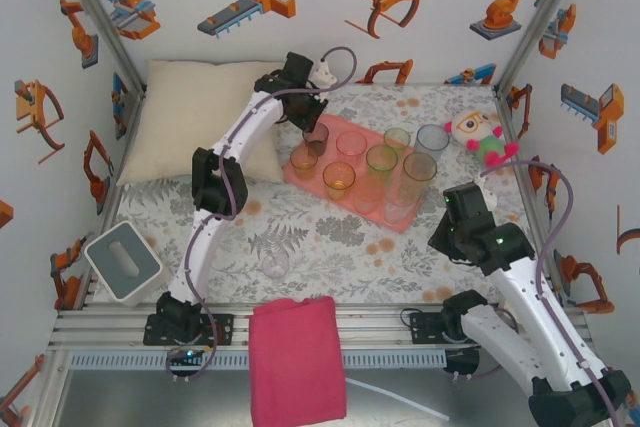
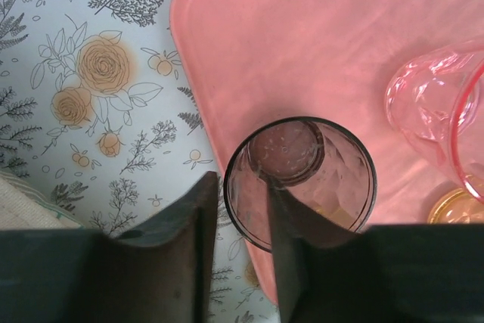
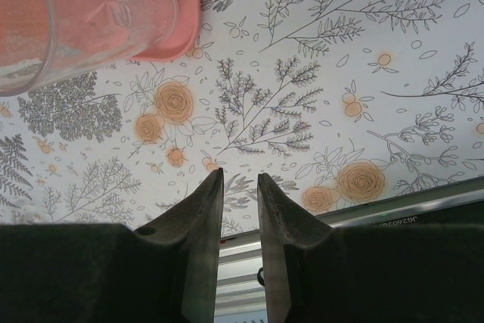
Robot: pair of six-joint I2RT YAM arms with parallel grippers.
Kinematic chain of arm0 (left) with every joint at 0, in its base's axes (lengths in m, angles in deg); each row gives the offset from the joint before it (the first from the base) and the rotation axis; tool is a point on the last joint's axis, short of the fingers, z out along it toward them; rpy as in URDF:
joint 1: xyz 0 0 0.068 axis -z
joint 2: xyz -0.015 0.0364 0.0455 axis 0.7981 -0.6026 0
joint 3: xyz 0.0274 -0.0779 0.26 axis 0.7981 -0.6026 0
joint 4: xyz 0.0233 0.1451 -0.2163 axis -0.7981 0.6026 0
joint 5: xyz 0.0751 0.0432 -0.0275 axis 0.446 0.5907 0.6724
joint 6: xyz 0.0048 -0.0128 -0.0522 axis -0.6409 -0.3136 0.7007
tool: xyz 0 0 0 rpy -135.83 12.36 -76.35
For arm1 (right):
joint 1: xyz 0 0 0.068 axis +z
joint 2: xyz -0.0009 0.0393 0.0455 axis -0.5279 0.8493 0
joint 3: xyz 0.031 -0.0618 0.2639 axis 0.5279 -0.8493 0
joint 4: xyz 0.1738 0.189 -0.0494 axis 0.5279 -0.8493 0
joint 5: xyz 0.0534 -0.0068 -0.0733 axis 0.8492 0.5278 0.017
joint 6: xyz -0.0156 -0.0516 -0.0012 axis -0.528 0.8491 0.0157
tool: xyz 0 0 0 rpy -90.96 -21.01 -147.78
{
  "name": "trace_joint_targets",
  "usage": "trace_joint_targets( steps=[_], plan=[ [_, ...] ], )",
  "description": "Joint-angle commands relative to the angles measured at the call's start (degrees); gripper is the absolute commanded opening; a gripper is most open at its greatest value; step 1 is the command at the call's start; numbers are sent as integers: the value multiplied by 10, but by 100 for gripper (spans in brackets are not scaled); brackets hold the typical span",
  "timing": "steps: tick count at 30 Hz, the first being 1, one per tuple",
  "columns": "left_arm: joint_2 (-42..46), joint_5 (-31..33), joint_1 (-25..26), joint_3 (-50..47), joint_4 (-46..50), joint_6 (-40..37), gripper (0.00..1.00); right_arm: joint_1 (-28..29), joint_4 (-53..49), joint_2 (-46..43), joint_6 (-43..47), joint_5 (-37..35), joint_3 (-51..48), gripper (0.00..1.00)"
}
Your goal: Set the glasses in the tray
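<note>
In the left wrist view, the left gripper (image 2: 242, 184) is blocking the near side of a smoky grey glass (image 2: 318, 164). The picture's right edge is cutting through a pink glass (image 2: 442, 111). Below it a sliver of an amber glass (image 2: 456, 206) is showing, too little to tell rim from base. The tray (image 2: 302, 35) is running off the top and right. In the right wrist view, a clear glass (image 3: 91, 13) is being cropped at the top left corner. In the top view, a magenta cloth (image 1: 297, 357) is running off the bottom edge.
</note>
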Motion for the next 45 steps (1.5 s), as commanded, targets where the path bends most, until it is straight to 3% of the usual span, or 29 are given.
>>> trace_joint_targets(
  steps=[1,11,17,24,30,38,41,45],
  plan=[
    [-8,-9,5,21,-4,8,42,4,4,0,-7,-5,-4,28],
    [62,5,4,13,36,7,54,4,-7,-5,1,-5,19,28],
    [181,10,6,-65,67,6,60,5,-65,15,41,-5,90,29],
    [356,5,16,-198,105,-7,78,14,-123,55,104,33,206,31],
    [496,5,14,-314,146,-5,90,111,-124,107,98,22,270,32],
    [683,8,6,-539,154,-15,95,290,-94,224,80,-42,335,32],
    [738,-32,6,-625,164,-44,94,322,-92,245,79,-68,349,32],
    [770,-56,12,-720,156,-61,90,323,-95,226,58,-89,345,32]
  ],
)
